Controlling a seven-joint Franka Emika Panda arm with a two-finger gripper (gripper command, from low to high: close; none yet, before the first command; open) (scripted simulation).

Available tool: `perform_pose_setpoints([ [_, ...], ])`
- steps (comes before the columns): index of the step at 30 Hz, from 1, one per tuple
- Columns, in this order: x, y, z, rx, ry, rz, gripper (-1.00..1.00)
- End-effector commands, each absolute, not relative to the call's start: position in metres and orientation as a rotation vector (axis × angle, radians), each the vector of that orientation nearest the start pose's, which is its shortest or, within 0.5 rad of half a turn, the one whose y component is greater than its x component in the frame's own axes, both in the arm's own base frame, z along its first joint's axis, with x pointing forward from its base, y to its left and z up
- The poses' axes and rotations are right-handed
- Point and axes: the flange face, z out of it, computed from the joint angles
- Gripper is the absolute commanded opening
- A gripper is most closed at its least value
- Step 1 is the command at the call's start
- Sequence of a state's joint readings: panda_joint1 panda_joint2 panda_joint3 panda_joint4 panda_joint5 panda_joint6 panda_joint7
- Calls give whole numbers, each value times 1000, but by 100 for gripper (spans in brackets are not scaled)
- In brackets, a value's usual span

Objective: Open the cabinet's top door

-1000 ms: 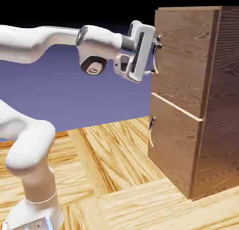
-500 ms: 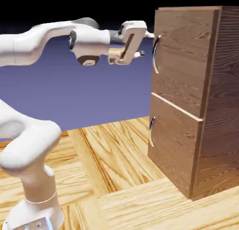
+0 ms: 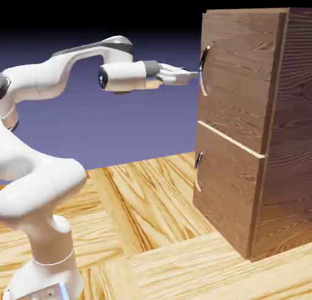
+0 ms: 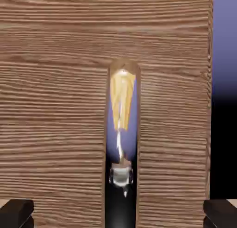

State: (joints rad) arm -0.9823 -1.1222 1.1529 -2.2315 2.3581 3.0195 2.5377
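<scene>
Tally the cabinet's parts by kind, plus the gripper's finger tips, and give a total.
Brown wood-grain door panels: 2, the taller top door and the shorter lower door
Curved silver metal handles: 2, long and small
Small grey finger tips: 2
Total: 6

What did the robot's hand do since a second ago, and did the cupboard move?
The gripper rolled over: a second ago it stood broad and upright by the top door's handle; now it looks thin and level, pointing at that handle. The arm's upper part also swung a little lower. The jaws stayed open and grabbed nothing. The cabinet stayed put, and both doors look shut as before.
</scene>
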Motion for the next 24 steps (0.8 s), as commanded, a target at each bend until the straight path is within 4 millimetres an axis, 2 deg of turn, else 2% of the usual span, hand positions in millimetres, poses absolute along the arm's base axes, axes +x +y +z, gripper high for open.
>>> perform_pose_setpoints([
  [1, 413, 174, 572, 652, 1460, 570, 0],
  [4, 443, 171, 571, 653, 1460, 571, 0],
  [5, 443, 171, 571, 653, 1460, 571, -100],
  [6, 443, 171, 571, 653, 1460, 571, -100],
  [13, 388, 141, 571, 515, 1533, 720, -100],
  [19, 342, 103, 571, 377, 1594, 861, -100],
  [24, 313, 69, 571, 270, 1634, 964, -100],
])
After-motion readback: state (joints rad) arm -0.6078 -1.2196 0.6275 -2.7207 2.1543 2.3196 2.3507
